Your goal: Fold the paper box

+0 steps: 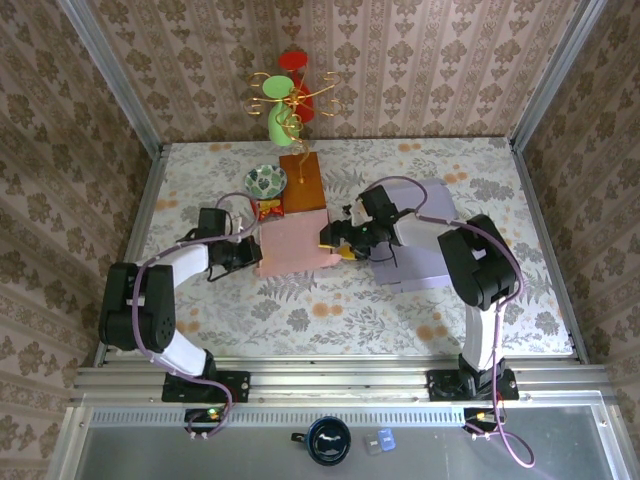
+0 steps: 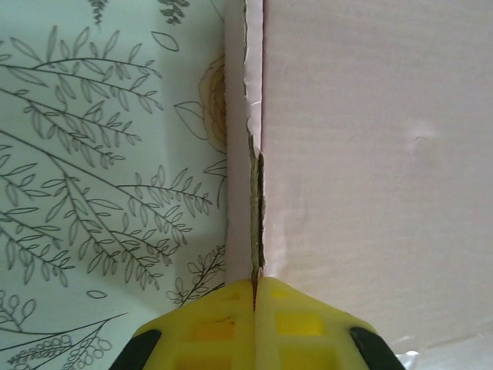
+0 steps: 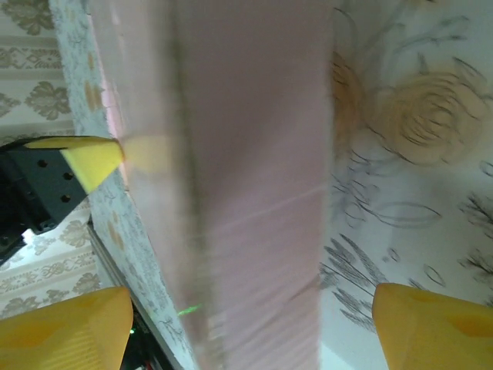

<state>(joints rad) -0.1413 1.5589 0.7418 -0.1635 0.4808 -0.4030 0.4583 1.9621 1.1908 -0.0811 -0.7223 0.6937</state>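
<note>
The pink paper box (image 1: 292, 243) lies flat in the middle of the table between both arms. My left gripper (image 1: 248, 250) is at its left edge; in the left wrist view its yellow fingers (image 2: 255, 304) are shut on the box's cardboard edge (image 2: 255, 193), with the pink panel (image 2: 370, 154) spreading to the right. My right gripper (image 1: 340, 240) is at the box's right edge. In the right wrist view it is open, its two yellow fingertips (image 3: 65, 331) standing wide on either side of the blurred pink box (image 3: 246, 200). The left gripper's yellow finger (image 3: 92, 158) shows beyond the box.
A lavender sheet (image 1: 425, 235) lies under the right arm. Behind the box are a brown box (image 1: 303, 182), a patterned bowl (image 1: 265, 180), a small red packet (image 1: 268, 209) and a green vase with ornaments (image 1: 283, 105). Wallpapered walls enclose the floral tablecloth (image 1: 330, 310).
</note>
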